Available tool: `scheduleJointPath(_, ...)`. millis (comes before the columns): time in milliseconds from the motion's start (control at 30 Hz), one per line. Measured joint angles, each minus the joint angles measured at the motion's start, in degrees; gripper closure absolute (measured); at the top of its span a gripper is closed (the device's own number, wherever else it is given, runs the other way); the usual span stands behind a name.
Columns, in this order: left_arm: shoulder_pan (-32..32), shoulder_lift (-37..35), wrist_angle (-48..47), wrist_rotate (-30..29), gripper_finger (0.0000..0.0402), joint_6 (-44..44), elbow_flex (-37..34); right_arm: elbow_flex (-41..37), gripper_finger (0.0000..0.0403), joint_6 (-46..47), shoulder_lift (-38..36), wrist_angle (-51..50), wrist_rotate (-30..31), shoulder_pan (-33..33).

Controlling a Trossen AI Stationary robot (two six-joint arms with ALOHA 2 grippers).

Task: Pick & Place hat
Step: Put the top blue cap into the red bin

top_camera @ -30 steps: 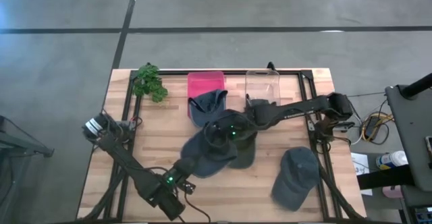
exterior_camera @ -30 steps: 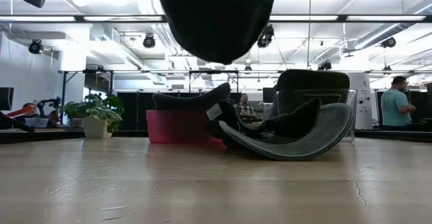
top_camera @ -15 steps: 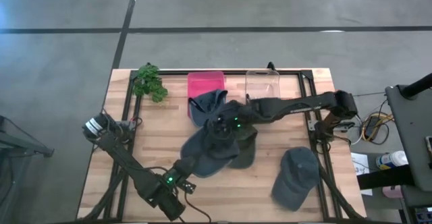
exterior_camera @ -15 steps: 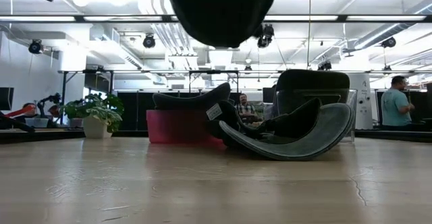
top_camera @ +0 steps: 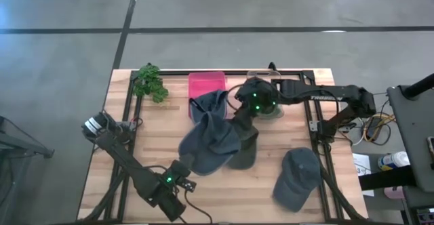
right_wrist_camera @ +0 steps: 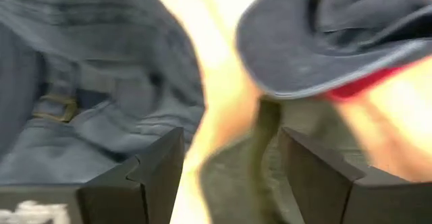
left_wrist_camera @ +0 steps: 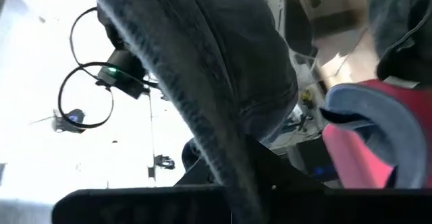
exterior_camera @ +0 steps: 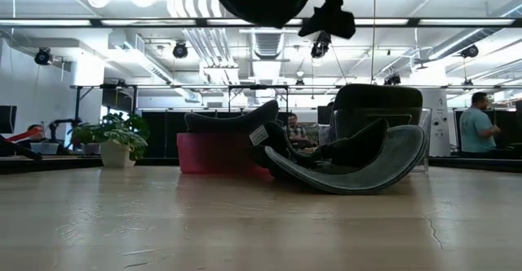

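Left gripper [top_camera: 193, 177] is raised near the front edge of the light butcher-block wooden table [top_camera: 271, 205], and its jaws are clenched on the brim of a slate-blue denim baseball cap [top_camera: 207, 142]. In the left wrist view the cap's stitched brim edge [left_wrist_camera: 202, 116] runs straight into the jaws and fills most of the frame. The cap stretches away from the jaws toward the table's middle, crown lifted and hanging.

Just beyond the held cap, and below it, lies an olive-green cap [top_camera: 244, 150] flat on the wood. Off to the side, well apart from both, a second grey-blue cap [top_camera: 298, 176] sits alone near the right-hand front corner, with bare wood all around it.

Right gripper [top_camera: 239, 120] is over the middle of the pile, jaws released with a clear gap between them. Through that gap the right wrist view shows the blue cap's back strap and buckle [right_wrist_camera: 57, 106] on one side and the green cap [right_wrist_camera: 256, 163] under the gap.

Farther back, another dark blue cap [top_camera: 209, 103] drapes over the rim of a pink plastic bin [top_camera: 203, 81]. Beside it a clear plastic container [top_camera: 264, 81], then a small green potted plant [top_camera: 150, 83] at the far corner. Most free room is the front-centre strip of table.
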Motion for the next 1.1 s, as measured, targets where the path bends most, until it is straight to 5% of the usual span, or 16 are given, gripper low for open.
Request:
scheduleJointPath(400, 0.47, -0.38, -0.01, -0.31, 0.0383, 4.68, -0.50, -5.44, 0.0160, 11.78, 0.99, 14.02, -23.57, -6.68)
scheduleJointPath(767, 1.48, -0.38, -0.01, -0.29, 0.0383, 6.71, -0.52, -5.47, 0.0170, 15.21, 5.85, 14.04, -26.29, -6.35)
scheduleJointPath(900, 1.75, -0.38, -0.02, -0.28, 0.0383, 7.00, -0.55, -5.45, 0.0217, 14.68, 5.87, 12.30, -27.37, -6.44)
scheduleJointPath(1100, 3.44, -0.38, -0.02, -0.25, 0.0383, 6.82, -0.60, -5.45, 0.0342, 14.30, 5.63, 12.14, -27.68, -6.75)
